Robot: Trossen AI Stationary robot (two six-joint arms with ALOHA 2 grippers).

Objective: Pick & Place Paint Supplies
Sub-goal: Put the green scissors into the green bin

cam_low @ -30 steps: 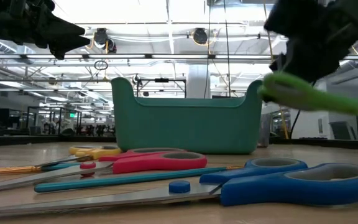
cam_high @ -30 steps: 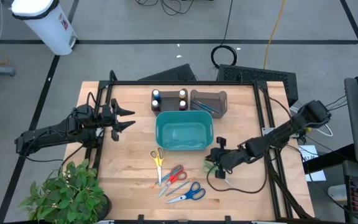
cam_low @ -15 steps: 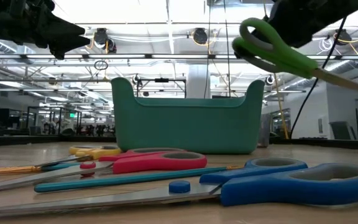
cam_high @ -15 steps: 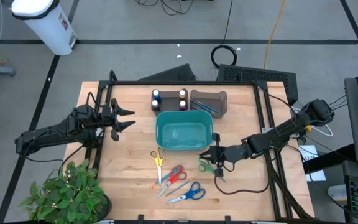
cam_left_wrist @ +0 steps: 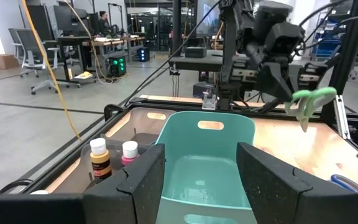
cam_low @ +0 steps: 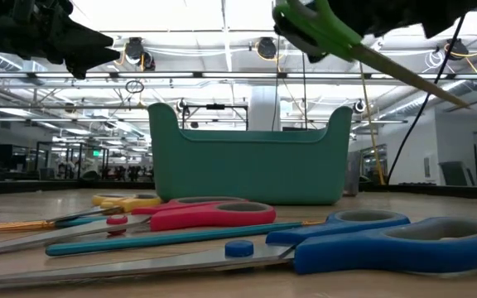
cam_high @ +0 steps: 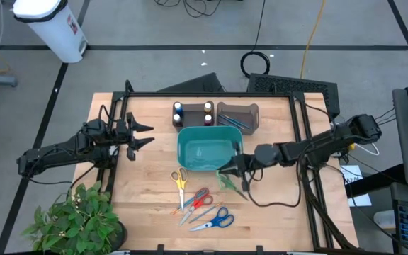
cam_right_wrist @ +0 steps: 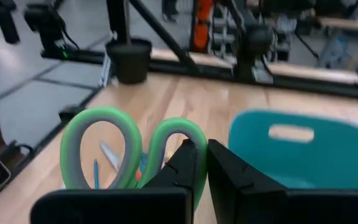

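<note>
The right gripper [cam_high: 234, 167] is pinching its fingers tight on the green scissors [cam_high: 227, 181] and lifting them beside the teal bin [cam_high: 209, 153] — likely to drop them in — while the paint bottles [cam_high: 192, 112] are sitting untouched by the table's [cam_high: 147, 198] far edge and the left gripper [cam_high: 146, 134] is waiting, fingers apart.

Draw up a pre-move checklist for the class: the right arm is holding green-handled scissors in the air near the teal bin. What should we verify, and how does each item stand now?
1. Right gripper shut on the green scissors: ok.
2. Scissors lifted clear of the table: ok.
3. Scissors over the teal bin: not ok, they hang just off its front right corner.
4. Bin interior free: ok.
5. Left gripper out of the way: ok, open beside the bin's left.
6. Held item is a paint supply: ok; the paint bottles sit untouched behind the bin.
</note>
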